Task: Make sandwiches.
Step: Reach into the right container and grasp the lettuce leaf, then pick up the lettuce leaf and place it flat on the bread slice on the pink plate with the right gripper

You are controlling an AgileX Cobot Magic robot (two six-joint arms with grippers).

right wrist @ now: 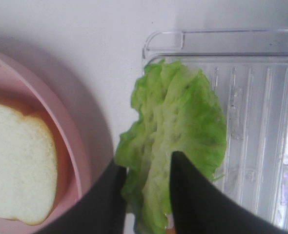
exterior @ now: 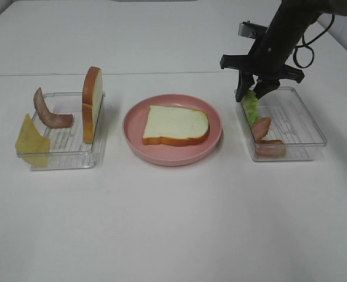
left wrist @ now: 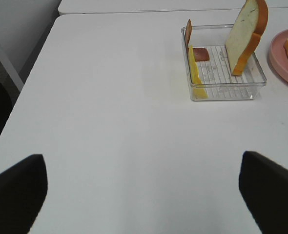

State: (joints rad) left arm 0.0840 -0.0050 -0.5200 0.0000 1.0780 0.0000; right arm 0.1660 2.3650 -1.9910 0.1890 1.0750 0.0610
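A white bread slice (exterior: 176, 125) lies flat on the pink plate (exterior: 216, 140). My right gripper (exterior: 251, 94) hangs over the far-left end of the right clear tray (exterior: 297, 123) and is closing on the green lettuce leaf (exterior: 252, 107). In the right wrist view the leaf (right wrist: 178, 117) sits between the two fingers (right wrist: 197, 200), beside the plate (right wrist: 80, 156) and bread (right wrist: 17, 165). Bacon strips (exterior: 266, 140) lie in that tray. My left gripper (left wrist: 144, 195) is open and empty, high over bare table, outside the exterior high view.
The left clear tray (exterior: 67, 155) holds an upright bread slice (exterior: 92, 106), a bacon strip (exterior: 47, 111) and a yellow cheese slice (exterior: 31, 141). The left wrist view shows that tray (left wrist: 227, 92) ahead of the left gripper. A table seam runs behind the trays.
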